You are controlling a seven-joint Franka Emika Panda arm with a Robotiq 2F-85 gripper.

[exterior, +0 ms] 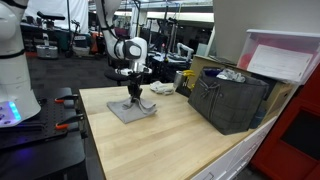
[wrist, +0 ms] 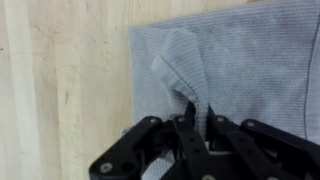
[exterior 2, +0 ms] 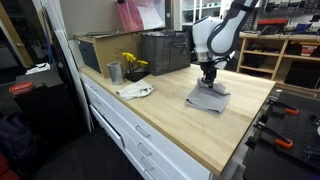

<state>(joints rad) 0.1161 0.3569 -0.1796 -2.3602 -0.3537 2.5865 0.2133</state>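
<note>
While the arm reaches straight down, the hand (exterior: 133,94) is clamped tight on a pinched-up fold of the gray cloth (wrist: 245,60), which otherwise lies flat on the counter (exterior: 175,140).

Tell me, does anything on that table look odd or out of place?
Only the grey cloth: it lies flat on the table except near one edge, where a fold is pulled up and pinched in the shut claw. Nothing else stands out.

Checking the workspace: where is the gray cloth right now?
In both exterior views the gray cloth lies on the wooden table, a fold pinched by the hand, apart from the dark crate.
</note>
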